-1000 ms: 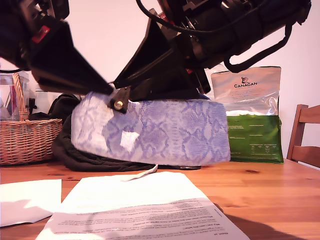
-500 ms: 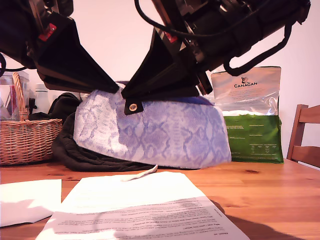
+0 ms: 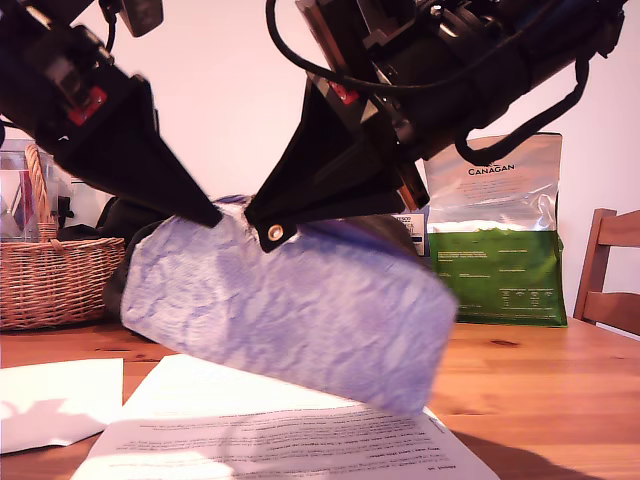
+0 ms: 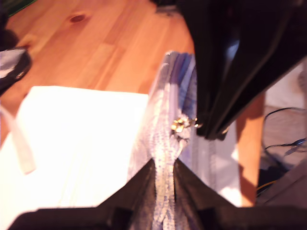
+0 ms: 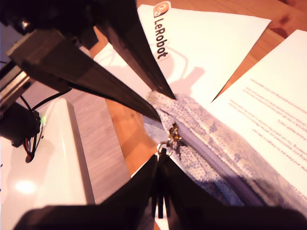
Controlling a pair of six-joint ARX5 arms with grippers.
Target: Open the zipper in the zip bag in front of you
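The zip bag (image 3: 290,310) hangs blurred and tilted above the wooden table (image 3: 530,370) in the exterior view, its low corner in front of the printed sheet (image 3: 270,430). I cannot tell if it touches. My first gripper (image 3: 212,214) pinches the bag's upper end towards the exterior view's left. My second gripper (image 3: 262,225) is clamped on the black tab (image 3: 272,233) (its rivet shows). A Canagan bag (image 3: 500,230) stands behind.

In the first wrist view, my first gripper (image 4: 164,167) is clenched on a fold of the zip bag (image 4: 165,120). The metal slider (image 4: 180,124) sits just beside my second gripper (image 4: 211,134).

In the second wrist view, my second gripper (image 5: 160,160) grips the tab, with the slider (image 5: 171,134) just ahead. The zipper (image 5: 211,158) runs on along the bag (image 5: 216,139). My first gripper (image 5: 160,103) bites the bag's end.
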